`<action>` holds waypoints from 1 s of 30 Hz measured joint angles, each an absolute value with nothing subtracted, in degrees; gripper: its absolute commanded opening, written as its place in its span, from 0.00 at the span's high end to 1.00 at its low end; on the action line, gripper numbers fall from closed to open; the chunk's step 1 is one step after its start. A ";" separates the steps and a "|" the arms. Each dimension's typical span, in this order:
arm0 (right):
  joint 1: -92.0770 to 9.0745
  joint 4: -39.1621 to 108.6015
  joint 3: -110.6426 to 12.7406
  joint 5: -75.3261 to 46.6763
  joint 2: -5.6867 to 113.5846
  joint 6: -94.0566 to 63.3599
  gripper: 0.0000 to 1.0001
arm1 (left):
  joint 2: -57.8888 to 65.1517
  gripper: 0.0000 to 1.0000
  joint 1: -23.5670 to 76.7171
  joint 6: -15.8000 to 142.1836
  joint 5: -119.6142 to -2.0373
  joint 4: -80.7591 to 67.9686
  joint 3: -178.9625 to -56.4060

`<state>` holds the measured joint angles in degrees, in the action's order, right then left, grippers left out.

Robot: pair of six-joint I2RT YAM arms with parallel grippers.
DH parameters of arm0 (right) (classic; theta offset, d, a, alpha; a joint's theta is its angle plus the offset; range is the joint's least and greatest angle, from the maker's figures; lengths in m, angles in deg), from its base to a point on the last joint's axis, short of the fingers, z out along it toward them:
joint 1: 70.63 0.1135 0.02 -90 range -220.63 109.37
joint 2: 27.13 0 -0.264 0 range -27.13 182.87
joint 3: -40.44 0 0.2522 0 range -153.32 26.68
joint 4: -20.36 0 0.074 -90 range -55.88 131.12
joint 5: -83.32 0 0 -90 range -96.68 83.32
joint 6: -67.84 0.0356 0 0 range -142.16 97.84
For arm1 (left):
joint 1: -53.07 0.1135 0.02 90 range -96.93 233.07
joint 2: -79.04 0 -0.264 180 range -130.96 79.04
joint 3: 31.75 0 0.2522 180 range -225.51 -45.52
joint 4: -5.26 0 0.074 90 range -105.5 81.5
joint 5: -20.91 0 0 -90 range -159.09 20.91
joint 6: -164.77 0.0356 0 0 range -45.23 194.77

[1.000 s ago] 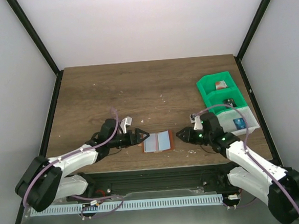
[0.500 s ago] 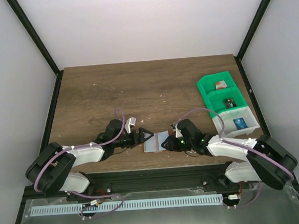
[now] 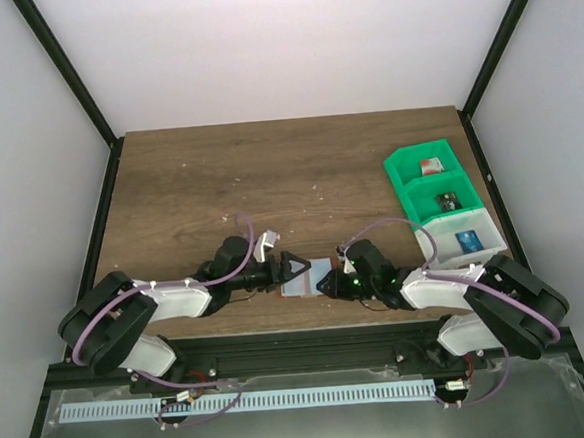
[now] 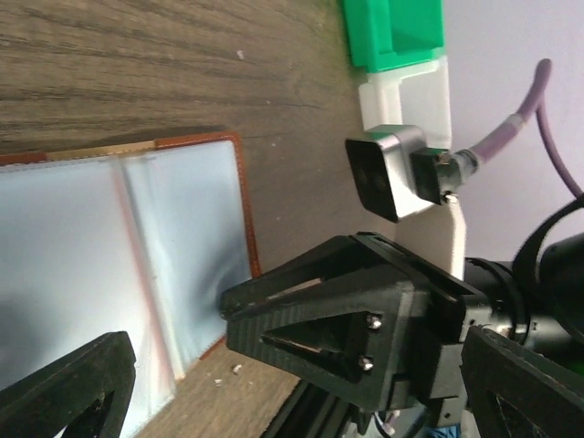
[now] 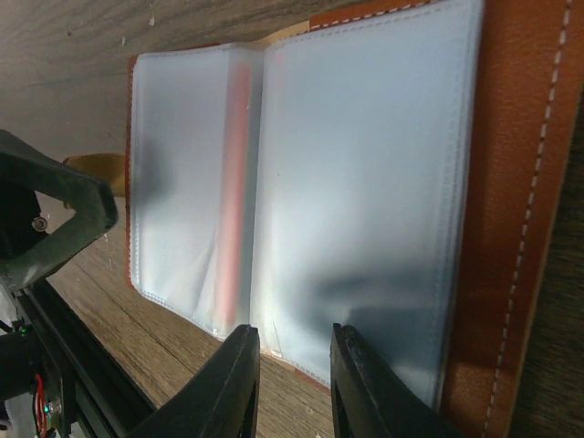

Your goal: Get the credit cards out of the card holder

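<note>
- Top external view: the card holder (image 3: pixel 311 275) lies open and flat on the worktop (image 3: pixel 269 170), close to the near edge, with its pale inner faces up. It sits between the two tools.
- The left tool (image 3: pixel 297 267) is low at the holder's left side with its jaws spread wide. In the left wrist view its dark fingers (image 4: pixel 68 388) stand far apart at either side of the frame. They do not touch the holder.
- The right tool (image 3: pixel 325 285) is at the holder's near right edge. In the right wrist view its fingers (image 5: pixel 239 383) are only a narrow gap apart over the holder's border. Whether they press on it cannot be told.
- The right wrist view also shows cloudy sleeves over both inner faces and a reddish-brown leather border with pale stitching. A reddish strip (image 5: pixel 235 182) runs beside the fold, and what it is cannot be told.
- Well to the right, the green bin (image 3: pixel 394 177) and the white bin (image 3: pixel 485 228) stand touching in a row.
- Three credit cards lie in them. The reddish-and-white card (image 3: pixel 430 165) is in the far green compartment and the dark card (image 3: pixel 447 203) in the nearer green one. The blue card (image 3: pixel 466 240) is in the white bin.
</note>
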<state>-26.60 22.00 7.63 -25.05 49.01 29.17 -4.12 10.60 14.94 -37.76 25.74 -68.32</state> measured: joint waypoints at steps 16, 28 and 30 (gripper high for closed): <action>-26.55 19.86 7.94 -24.99 49.88 29.56 0.76 | -1.60 0.00 10.60 21.32 -46.78 14.44 -68.89; -26.55 19.80 7.98 -24.95 49.86 29.58 0.75 | -2.92 0.00 10.60 20.80 -45.14 15.73 -68.91; -26.55 19.80 7.98 -24.92 49.84 29.58 0.75 | -2.92 0.00 10.60 20.77 -44.86 15.82 -68.91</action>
